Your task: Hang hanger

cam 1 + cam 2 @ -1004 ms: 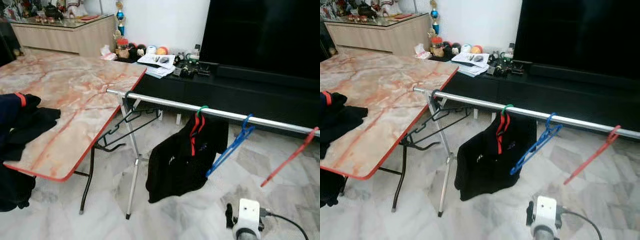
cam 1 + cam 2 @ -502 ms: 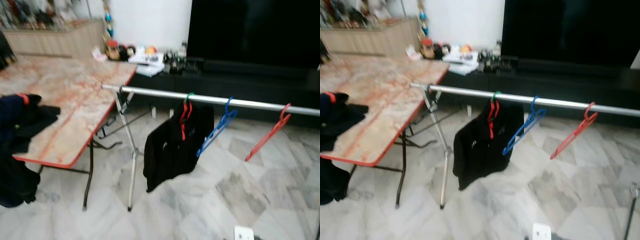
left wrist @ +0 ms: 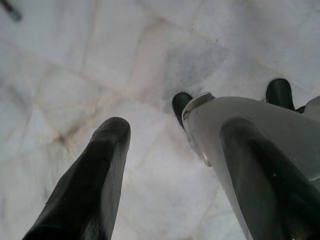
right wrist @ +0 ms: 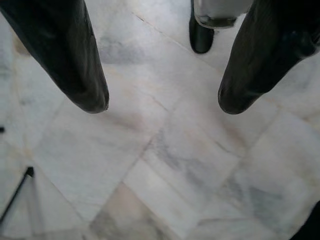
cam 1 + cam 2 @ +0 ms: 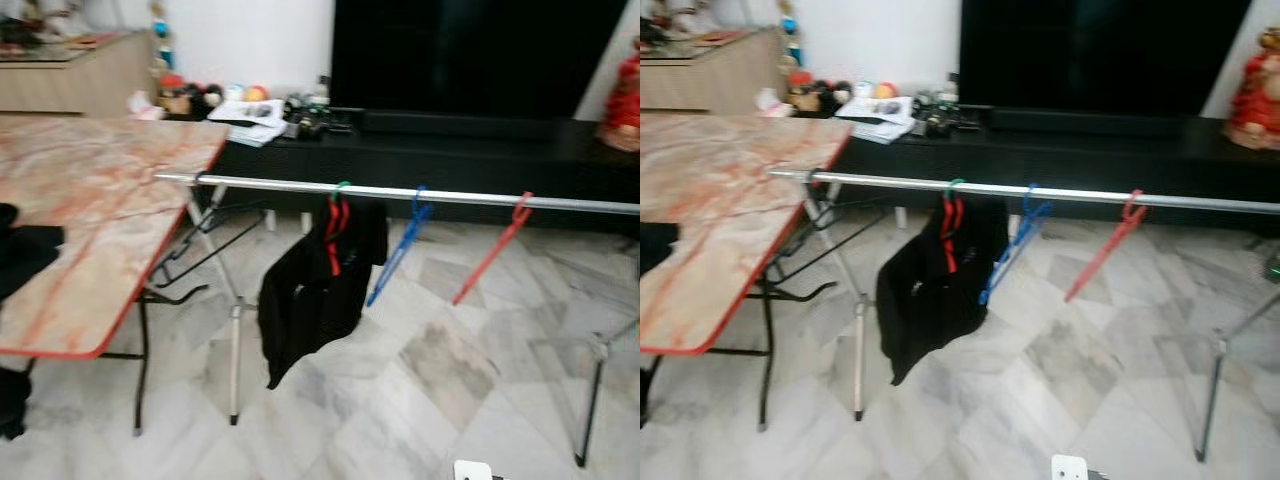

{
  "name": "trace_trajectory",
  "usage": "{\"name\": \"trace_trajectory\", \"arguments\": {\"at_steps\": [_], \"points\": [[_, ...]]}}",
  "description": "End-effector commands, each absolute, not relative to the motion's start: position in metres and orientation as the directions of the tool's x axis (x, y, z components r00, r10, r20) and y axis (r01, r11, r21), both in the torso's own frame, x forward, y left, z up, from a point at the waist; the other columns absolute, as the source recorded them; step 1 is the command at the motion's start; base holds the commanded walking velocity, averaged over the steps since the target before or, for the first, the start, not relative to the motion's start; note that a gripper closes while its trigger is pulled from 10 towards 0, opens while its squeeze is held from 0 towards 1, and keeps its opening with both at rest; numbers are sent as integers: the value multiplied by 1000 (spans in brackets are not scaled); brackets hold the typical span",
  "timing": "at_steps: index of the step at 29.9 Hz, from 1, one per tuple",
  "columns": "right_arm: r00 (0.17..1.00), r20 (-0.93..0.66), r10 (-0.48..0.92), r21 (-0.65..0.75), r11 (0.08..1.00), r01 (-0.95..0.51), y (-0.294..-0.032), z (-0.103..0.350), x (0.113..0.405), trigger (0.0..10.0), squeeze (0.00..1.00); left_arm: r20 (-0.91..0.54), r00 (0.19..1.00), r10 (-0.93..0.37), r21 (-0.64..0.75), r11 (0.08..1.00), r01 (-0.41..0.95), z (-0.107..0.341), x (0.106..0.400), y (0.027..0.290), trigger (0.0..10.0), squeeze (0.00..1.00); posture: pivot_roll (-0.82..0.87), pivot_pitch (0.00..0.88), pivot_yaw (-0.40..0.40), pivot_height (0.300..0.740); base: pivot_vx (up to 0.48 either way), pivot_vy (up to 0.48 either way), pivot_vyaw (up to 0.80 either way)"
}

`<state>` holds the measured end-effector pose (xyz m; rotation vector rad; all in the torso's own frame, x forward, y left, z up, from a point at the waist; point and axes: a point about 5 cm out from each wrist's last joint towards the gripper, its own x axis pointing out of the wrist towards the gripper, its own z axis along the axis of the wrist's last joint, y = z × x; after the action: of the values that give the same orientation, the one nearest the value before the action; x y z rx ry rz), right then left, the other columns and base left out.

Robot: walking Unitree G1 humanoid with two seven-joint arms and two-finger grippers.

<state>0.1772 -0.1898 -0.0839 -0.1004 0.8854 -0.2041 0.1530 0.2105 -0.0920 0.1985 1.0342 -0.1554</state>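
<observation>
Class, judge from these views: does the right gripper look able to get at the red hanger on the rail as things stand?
Probably not yet: the right gripper hangs open over bare floor, while the red hanger hangs on the rail well ahead. Nothing blocks the approach.

Even, soft indoor light with no hard shadows. Both head views are slightly smeared by motion blur, so the rail and the clutter behind look soft. The marble floor is bright and pale; close fingers are out of focus
</observation>
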Motion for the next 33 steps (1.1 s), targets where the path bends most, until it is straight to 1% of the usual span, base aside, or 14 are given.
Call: {"name": "trace_trajectory", "arguments": {"at_steps": [1, 5, 9, 16, 17, 18, 19, 22, 25, 32, 33], "points": [[575, -790, -210, -168, 978, 126, -188, -90, 165, 10000, 0, -877, 480, -26, 114, 959, 259, -94, 147, 214, 10000, 0, -26, 0, -3, 740, 0, -319, -788], [562, -802, -205, -164, 979, 123, -187, -93, 160, 10000, 0, -881, 473, -20, 120, 957, 264, -94, 146, 215, 10000, 0, -25, 0, 0, 740, 0, -450, -788], [552, -809, -204, -158, 979, 129, -188, -94, 158, 10000, 0, -882, 472, -18, 116, 960, 254, -94, 146, 215, 10000, 0, -22, 0, 3, 740, 0, 0, -788], [541, -816, -205, -110, 973, 203, -189, -94, 157, 10000, 0, -880, 475, -17, 113, 964, 242, -94, 147, 216, 10000, 0, -14, 0, 11, 740, 0, 0, -786], [541, -817, -198, -79, 969, 235, -188, -94, 157, 10000, 0, -880, 475, -17, 112, 964, 243, -93, 148, 216, 10000, 0, -11, 0, 14, 740, 0, 0, -788], [541, -817, -198, -79, 969, 235, -188, -94, 157, 10000, 0, -880, 475, -17, 112, 964, 243, -93, 148, 216, 10000, 0, -11, 0, 14, 740, 0, 0, -788], [560, -811, -169, 14, 951, 308, -189, -93, 160, 10000, 0, -880, 474, -18, 112, 963, 244, -93, 148, 217, 10000, 0, -10, 0, 21, 740, 0, 0, -775], [606, -785, -126, 84, 948, 306, -186, -88, 170, 10000, 0, -880, 474, -16, 114, 963, 246, -93, 149, 218, 10000, 0, -7, 2, 33, 740, 0, 0, -767], [619, -777, -116, 92, 952, 293, -184, -87, 174, 10000, 0, -880, 475, -15, 117, 962, 248, -92, 149, 219, 10000, 0, -8, 3, 36, 740, 0, 0, -763], [612, -783, -114, 84, 955, 286, -183, -87, 175, 10000, 0, -879, 476, -17, 115, 962, 247, -92, 150, 220, 10000, 0, -3, 3, 39, 740, 0, 0, -763], [605, -787, -122, 68, 957, 282, -182, -88, 172, 10000, 0, -880, 474, -20, 110, 963, 245, -92, 149, 219, 10000, 0, -2, 6, 38, 740, 0, 0, 0]]}}
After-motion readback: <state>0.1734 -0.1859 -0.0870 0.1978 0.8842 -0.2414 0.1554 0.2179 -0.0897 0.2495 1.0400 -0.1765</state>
